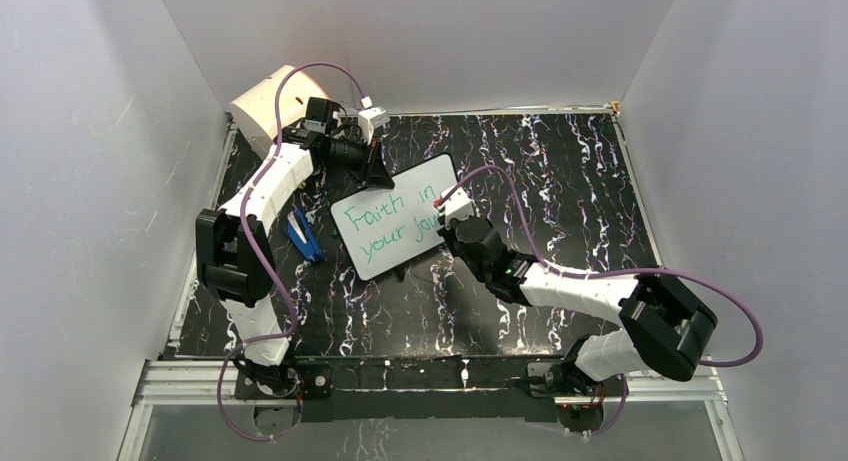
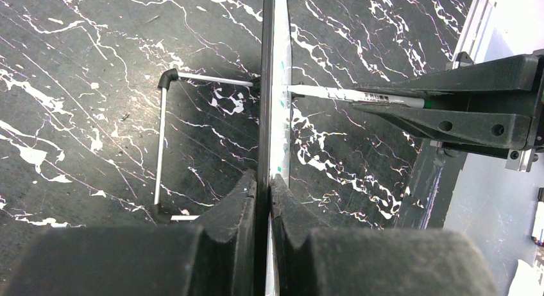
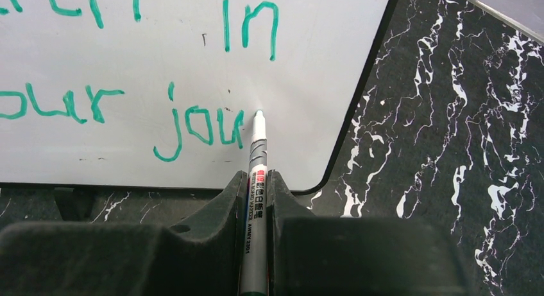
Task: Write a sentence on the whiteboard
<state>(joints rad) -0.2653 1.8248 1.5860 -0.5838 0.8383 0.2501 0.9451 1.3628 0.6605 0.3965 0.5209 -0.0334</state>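
Top external view showed the whiteboard standing mid-table, with the left gripper clamped on its top edge. The sentence, in green, read "Faith in your jou". Right wrist view showed the right gripper clamped on a marker, its tip touching the board just right of "jou". A cream drum stood at the far-left corner.

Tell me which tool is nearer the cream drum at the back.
Left. The left tool grips the whiteboard edge nearest the drum; the right tool holds a marker at the board's opposite side, farther off.
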